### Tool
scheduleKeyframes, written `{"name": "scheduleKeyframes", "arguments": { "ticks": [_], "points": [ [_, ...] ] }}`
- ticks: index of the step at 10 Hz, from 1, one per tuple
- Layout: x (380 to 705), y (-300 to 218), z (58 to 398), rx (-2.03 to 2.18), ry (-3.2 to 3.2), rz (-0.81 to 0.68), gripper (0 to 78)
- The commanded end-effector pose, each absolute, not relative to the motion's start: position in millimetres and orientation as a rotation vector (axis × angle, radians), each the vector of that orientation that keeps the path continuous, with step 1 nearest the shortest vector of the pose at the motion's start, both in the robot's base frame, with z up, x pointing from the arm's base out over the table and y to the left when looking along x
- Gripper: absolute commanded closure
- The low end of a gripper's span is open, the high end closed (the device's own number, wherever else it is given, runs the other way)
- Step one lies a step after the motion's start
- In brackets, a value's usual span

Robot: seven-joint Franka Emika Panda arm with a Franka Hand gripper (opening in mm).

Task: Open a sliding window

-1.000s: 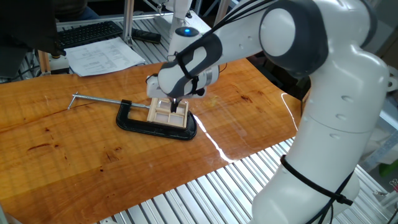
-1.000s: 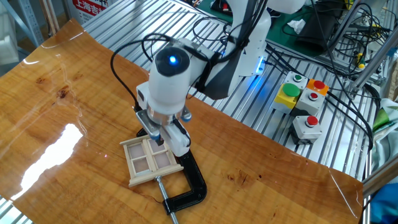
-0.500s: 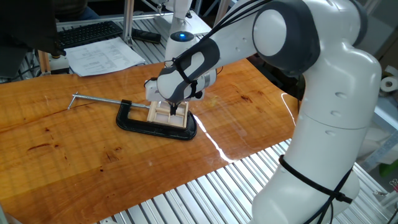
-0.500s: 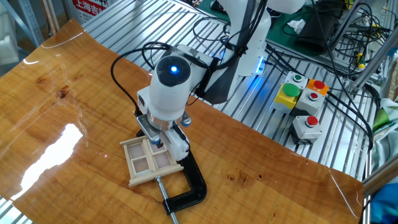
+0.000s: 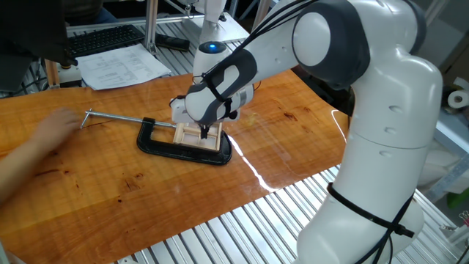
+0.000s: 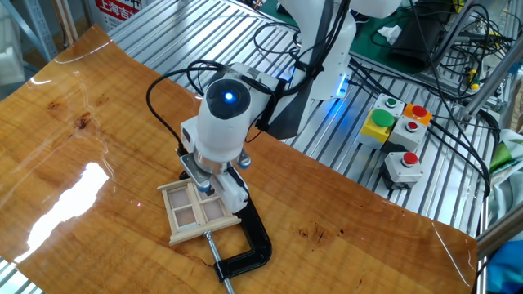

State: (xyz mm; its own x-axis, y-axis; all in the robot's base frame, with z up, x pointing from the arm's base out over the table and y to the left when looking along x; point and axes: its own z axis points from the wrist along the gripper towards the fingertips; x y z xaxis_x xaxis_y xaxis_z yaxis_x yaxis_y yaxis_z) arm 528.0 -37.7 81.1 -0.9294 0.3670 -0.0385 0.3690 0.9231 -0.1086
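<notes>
The sliding window (image 5: 192,137) is a small pale wooden frame with thin bars. It lies flat on the wooden table, held by a black C-clamp (image 5: 176,151). It also shows in the other fixed view (image 6: 193,216), next to the clamp (image 6: 255,242). My gripper (image 5: 204,132) points straight down, with its fingertips on the window's right part. In the other fixed view the gripper (image 6: 206,189) stands at the window's far edge. The fingers look closed together as one dark tip. The wrist hides the panes under it.
The clamp's steel rod (image 5: 116,117) runs left across the table. A person's blurred hand and forearm (image 5: 37,147) reach in from the left near the rod's end. Papers (image 5: 121,66) and a keyboard (image 5: 102,38) lie behind. A button box (image 6: 399,135) sits on the slatted metal bench.
My gripper has moved slightly down toward the window, staying low on it. A person's hand and arm have come in from the left edge.
</notes>
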Motion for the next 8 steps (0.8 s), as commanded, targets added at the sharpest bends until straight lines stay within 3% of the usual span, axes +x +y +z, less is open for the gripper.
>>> {"name": "scheduleKeyframes", "arguments": {
  "ticks": [1, 8],
  "points": [
    [531.2, -42.0, 69.8, 0.609, 3.058, -0.219, 77.6],
    [531.2, -42.2, 66.3, 0.653, 3.073, -0.246, 77.6]
  ]
}}
